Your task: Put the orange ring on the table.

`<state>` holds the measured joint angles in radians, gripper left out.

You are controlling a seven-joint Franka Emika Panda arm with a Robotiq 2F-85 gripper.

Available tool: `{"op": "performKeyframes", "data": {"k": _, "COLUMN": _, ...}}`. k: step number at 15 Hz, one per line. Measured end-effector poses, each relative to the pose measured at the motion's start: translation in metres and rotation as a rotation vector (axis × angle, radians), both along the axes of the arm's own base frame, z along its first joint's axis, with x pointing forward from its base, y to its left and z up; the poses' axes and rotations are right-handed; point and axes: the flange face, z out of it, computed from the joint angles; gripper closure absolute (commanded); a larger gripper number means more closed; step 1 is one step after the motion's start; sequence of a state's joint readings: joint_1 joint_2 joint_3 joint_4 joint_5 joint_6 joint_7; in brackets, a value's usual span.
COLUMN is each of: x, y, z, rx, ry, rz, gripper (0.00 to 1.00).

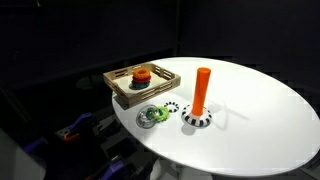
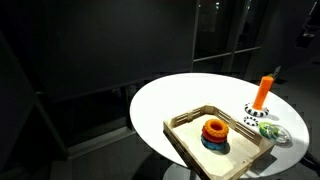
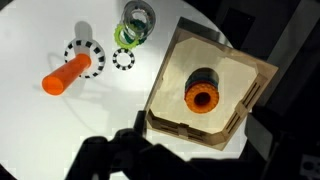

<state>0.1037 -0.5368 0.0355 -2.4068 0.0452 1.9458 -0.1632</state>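
The orange ring [image 3: 203,98] lies on top of a stack of rings inside the square wooden tray [image 3: 235,75]. It shows in both exterior views [image 1: 142,72] [image 2: 214,126], above a red ring and a blue one. The tray stands on the round white table [image 1: 250,110] [image 2: 170,100] [image 3: 40,130]. My gripper [image 3: 195,150] appears in the wrist view, as dark fingers at the bottom edge. It hangs high up, well off to the side of the tray, open and empty. It is partly in the second exterior view, at the top right.
An orange upright post [image 1: 202,90] [image 2: 264,92] [image 3: 68,75] stands on a black-and-white base [image 1: 197,119]. A green ring [image 1: 152,116] [image 3: 130,36] and a small checkered ring [image 1: 170,108] [image 3: 124,59] lie beside the tray. The surroundings are dark.
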Motion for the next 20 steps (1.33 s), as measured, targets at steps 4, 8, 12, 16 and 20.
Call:
{"op": "performKeyframes", "data": {"k": 4, "x": 0.001, "y": 0.003, "z": -0.004, "rx": -0.004, "ry": 0.008, "rz": 0.002, "gripper": 0.00}}
{"op": "performKeyframes", "data": {"k": 8, "x": 0.003, "y": 0.001, "z": -0.005, "rx": -0.001, "ry": 0.003, "rz": -0.003, "gripper": 0.00}}
{"op": "performKeyframes", "data": {"k": 12, "x": 0.015, "y": 0.003, "z": -0.006, "rx": 0.006, "ry": -0.056, "rz": -0.004, "gripper": 0.00}}
{"op": "performKeyframes", "data": {"k": 16, "x": 0.033, "y": 0.010, "z": -0.015, "rx": 0.015, "ry": -0.113, "rz": -0.016, "gripper": 0.00}}
{"op": "performKeyframes", "data": {"k": 20, "x": 0.051, "y": 0.023, "z": -0.037, "rx": 0.038, "ry": -0.125, "rz": -0.028, "gripper": 0.00}}
